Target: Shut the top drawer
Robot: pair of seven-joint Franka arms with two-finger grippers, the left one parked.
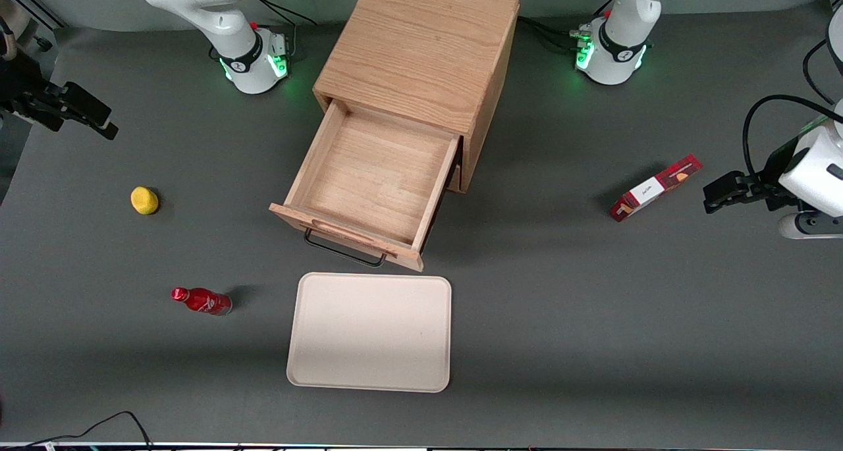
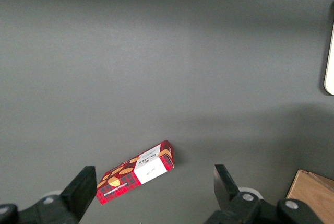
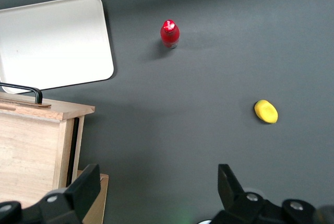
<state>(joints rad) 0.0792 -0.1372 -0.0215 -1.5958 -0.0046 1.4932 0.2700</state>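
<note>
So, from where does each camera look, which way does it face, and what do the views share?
Front view: high in front of the table, facing down on the light-oak top drawer, pulled open; both arm bases show, and the working arm's open hand hovers at its end of the table.
Right wrist view: on the working arm, looking down past its own fingers; shares drawer, cream rectangular tray, red bottle and yellow round object with the front view.
Left wrist view: on the parked arm, looking down at the red patterned box, also in the front view.
</note>
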